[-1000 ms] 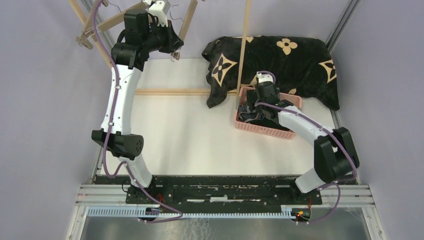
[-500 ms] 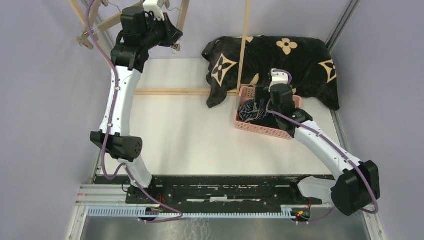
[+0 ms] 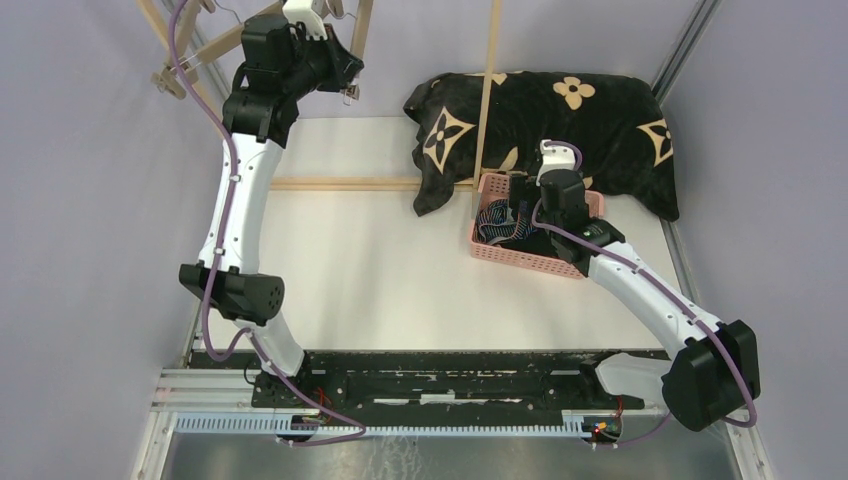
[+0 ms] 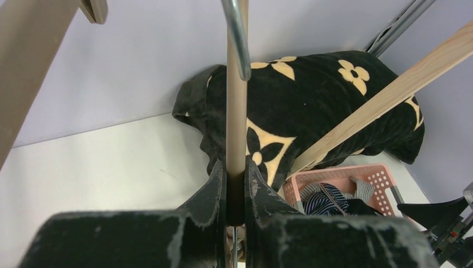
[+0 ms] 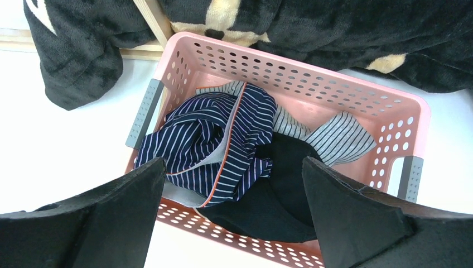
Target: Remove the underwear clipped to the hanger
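High at the back left, my left gripper (image 3: 338, 72) is shut on the tan bar of the hanger (image 4: 236, 111), and the jaws pinch that bar from both sides (image 4: 236, 167). The hanger's metal hook (image 4: 237, 39) curves above it, and a clip (image 3: 349, 93) dangles beside the gripper. The underwear lies in the pink basket (image 5: 312, 72): a navy striped pair (image 5: 217, 139), a black pair (image 5: 279, 190) and a grey-white striped pair (image 5: 334, 137). My right gripper (image 5: 232, 162) hovers open over them, touching none.
A black flower-patterned blanket (image 3: 590, 120) is heaped behind the basket (image 3: 520, 260). Posts of the wooden rack (image 3: 487, 90) rise beside the basket, and a floor bar (image 3: 340, 183) crosses the white table. Grey walls close in on the left, back and right.
The right arm has swung its elbow out to the right, and its gripper has drawn back above the basket, still open. The left gripper moved the hanger slightly up and back.
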Controlling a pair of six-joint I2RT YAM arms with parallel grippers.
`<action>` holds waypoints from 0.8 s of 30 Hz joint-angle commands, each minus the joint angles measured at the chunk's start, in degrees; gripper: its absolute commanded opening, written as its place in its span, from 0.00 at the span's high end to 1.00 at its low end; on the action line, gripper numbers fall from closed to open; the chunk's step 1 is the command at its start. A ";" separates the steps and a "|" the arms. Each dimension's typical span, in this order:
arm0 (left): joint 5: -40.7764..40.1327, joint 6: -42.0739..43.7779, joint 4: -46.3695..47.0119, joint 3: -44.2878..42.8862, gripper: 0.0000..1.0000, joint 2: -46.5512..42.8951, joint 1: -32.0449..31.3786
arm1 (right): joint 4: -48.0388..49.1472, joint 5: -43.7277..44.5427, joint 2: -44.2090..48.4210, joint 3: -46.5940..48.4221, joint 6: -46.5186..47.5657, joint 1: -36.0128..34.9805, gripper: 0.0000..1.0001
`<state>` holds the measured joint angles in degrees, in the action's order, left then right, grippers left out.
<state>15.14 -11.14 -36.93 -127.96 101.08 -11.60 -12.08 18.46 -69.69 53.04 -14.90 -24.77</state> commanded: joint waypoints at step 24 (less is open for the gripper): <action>0.36 -0.03 6.69 -0.48 0.97 -4.48 0.32 | 1.50 -1.15 1.18 0.56 0.68 -0.43 0.00</action>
<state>15.49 -11.11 -31.83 -121.47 94.76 -11.57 -12.08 17.74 -69.71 52.88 -14.90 -25.02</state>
